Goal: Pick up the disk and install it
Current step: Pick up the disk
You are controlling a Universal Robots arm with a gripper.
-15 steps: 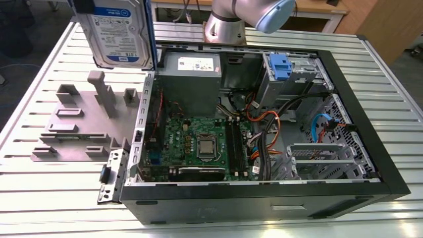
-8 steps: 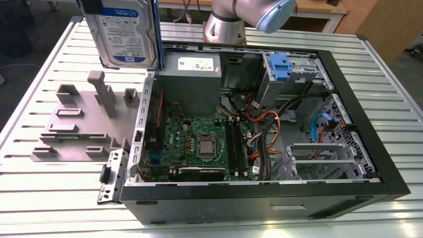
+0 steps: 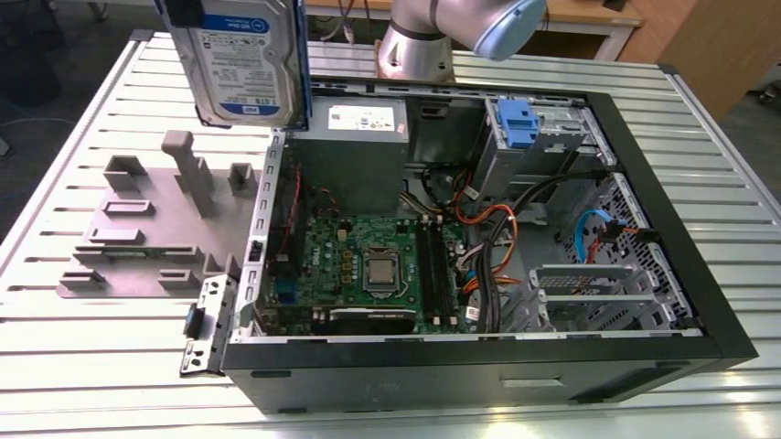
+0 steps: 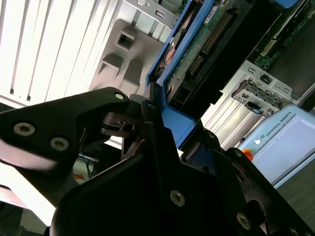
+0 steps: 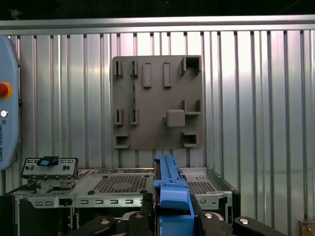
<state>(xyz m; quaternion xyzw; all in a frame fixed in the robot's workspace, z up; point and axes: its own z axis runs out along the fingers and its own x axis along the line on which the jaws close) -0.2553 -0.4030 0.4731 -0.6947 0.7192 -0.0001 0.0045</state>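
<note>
The disk (image 3: 244,64) hangs upright in the air, above the exterior view's left edge of the open computer case (image 3: 683,229). It is silver with a white-and-blue label and a blue carrier frame. In the second wrist view my black gripper (image 4: 153,110) is shut on the disk's blue frame (image 4: 172,115), and the drive's green circuit board (image 4: 206,44) faces the camera. The first wrist view looks along the blue edge of the disk (image 5: 171,189), held between the gripper's black parts (image 5: 170,211). Below it lies the grey fixture plate (image 5: 157,101).
The grey fixture plate (image 3: 146,238) with upright pegs lies on the slatted table beside the case. Inside the case are the motherboard (image 3: 366,265), a grey power supply (image 3: 354,128), cables, and a drive bay with a blue latch (image 3: 518,119). The arm's base (image 3: 415,46) stands behind.
</note>
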